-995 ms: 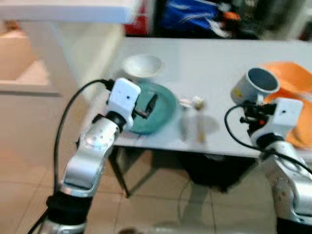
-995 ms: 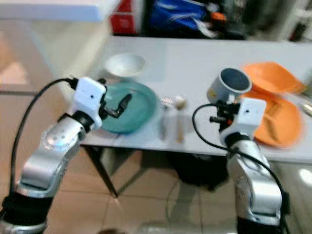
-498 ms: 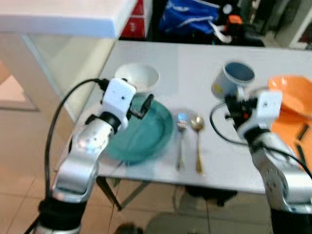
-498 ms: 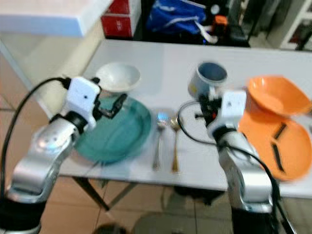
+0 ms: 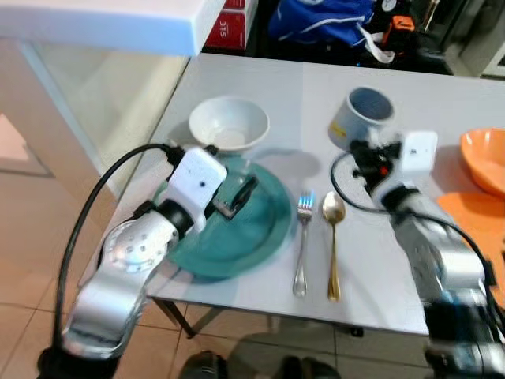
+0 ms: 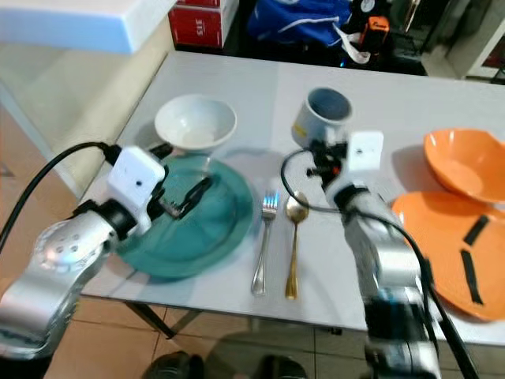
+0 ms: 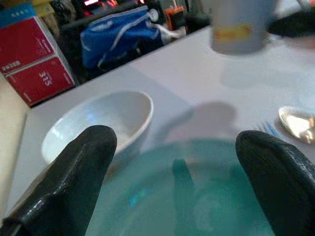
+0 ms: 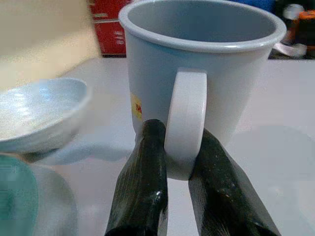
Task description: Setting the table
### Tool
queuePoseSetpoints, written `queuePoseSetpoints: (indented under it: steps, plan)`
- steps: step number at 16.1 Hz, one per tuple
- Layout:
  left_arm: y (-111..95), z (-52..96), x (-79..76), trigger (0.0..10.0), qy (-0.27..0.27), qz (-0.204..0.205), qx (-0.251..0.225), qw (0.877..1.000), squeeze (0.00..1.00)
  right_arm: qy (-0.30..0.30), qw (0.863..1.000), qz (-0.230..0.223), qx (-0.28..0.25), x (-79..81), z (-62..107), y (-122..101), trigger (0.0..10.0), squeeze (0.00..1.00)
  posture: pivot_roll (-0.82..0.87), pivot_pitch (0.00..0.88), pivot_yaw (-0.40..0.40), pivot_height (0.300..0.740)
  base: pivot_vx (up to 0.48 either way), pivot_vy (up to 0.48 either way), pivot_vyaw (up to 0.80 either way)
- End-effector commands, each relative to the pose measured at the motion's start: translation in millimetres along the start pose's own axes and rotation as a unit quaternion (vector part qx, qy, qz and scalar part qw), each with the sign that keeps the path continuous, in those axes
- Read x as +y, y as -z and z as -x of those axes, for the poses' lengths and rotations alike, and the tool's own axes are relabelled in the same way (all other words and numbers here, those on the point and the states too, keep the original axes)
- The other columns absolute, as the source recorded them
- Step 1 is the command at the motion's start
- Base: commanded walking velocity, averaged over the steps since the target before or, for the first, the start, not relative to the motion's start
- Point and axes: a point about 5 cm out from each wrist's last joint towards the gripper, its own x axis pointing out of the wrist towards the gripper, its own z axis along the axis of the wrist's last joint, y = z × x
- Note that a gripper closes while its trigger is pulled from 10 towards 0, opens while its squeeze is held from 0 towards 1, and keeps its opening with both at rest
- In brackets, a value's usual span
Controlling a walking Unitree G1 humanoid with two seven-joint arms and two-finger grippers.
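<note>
Right gripper: 2 fingers clamped on the handle of the mug, 1 finger each side, per wrist view. Mug upright held just above the grey table, at 12 o'clock from the spoon.

Left gripper: fingers spread wide, holding nothing, over the teal plate. Head views show it above the plate's upper half.

White bowl: at 12 o'clock from the plate, just beside its rim; touching or not, cannot tell.

Fork and spoon: side by side, parallel, at 3 o'clock from the plate; fork nearer the plate, spoon just beside it.

Orange bowl and orange plate: at 3 o'clock from the mug, well apart from it. 2 dark strips lie on the orange plate.

Red boxes and a blue bag stand beyond the table's far edge.
</note>
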Motion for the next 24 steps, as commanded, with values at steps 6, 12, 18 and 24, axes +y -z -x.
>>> queuePoseSetpoints:
  steps: [6, 12, 18, 24]
  plan:
    - [3, 9.2, -4.3, 10.0, 0.014, -0.004, 0.023, 1.000, 0.00, 0.000, 0.998, 0.057, 0.037, -1.5, -48.1, 19, 10.0, 0.00, 0.19, 0.129, -0.084, 0.740, 0.000, 0.000, 0.00]
    - [2, 13.6, -4.7, 10.0, 0.021, 0.002, 0.029, 0.999, 0.00, 0.006, 0.994, 0.050, 0.094, 10.4, -66.2, 38, 10.0, 0.00, 0.22, 0.132, -0.103, 0.740, 0.000, 0.000, 0.00]
    - [-14, 11.1, -30.6, 10.0, 0.147, 0.077, -0.035, 0.986, 0.00, 0.021, 0.995, -0.004, 0.093, 2.6, -64.3, 42, 10.0, 0.00, 0.20, 0.094, -0.084, 0.740, 0.000, 0.000, 0.00]
    - [-20, -8.5, -33.8, 10.0, 0.156, 0.076, -0.061, 0.983, 0.00, 0.003, 0.994, -0.041, 0.103, 5.6, -60.3, 52, 10.0, 0.95, 0.19, 0.070, -0.082, 0.740, 0.000, 0.000, 0.00]
